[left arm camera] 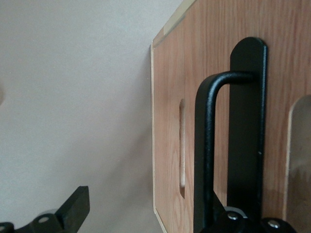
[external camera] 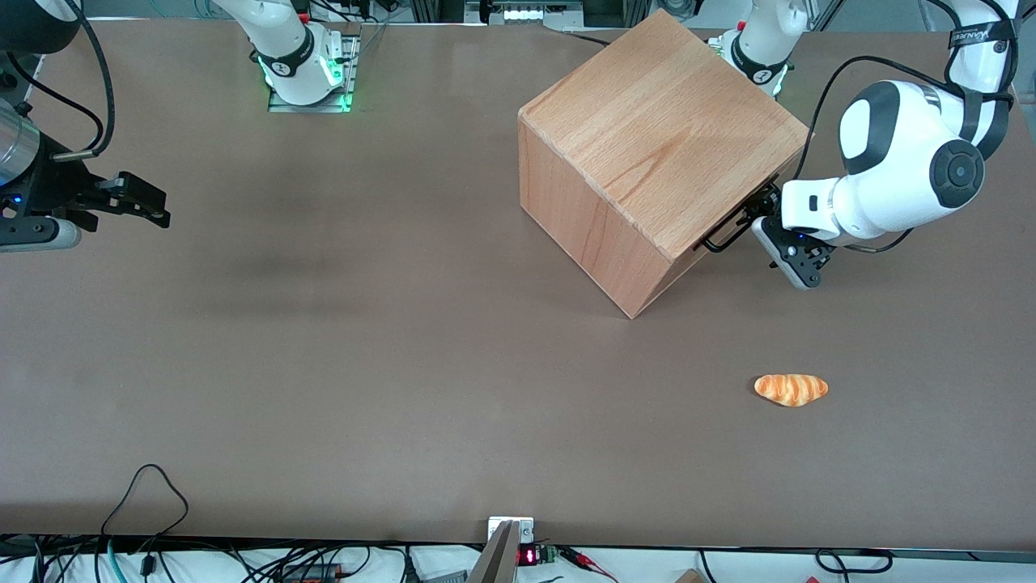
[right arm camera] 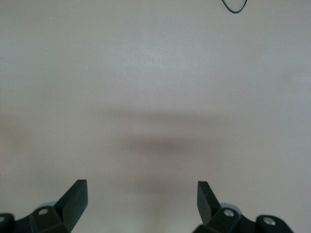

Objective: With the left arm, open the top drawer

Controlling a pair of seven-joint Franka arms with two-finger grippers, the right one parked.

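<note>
Fingers (left arm camera: 73, 206) spread apart on my gripper (external camera: 759, 212), one clear of the wood over bare table, the other lying along the black wire handle (left arm camera: 206, 145) without clamping it. Top drawer (external camera: 740, 219): front panel flush with the beech box (external camera: 647, 154), shut, facing the working arm's end of the table, handle just beside my fingertips. Left arm (external camera: 898, 170): white, bent low beside the box; bread roll (external camera: 791, 389) on the brown table (external camera: 324, 364), nearer the front camera, well apart from the box.
</note>
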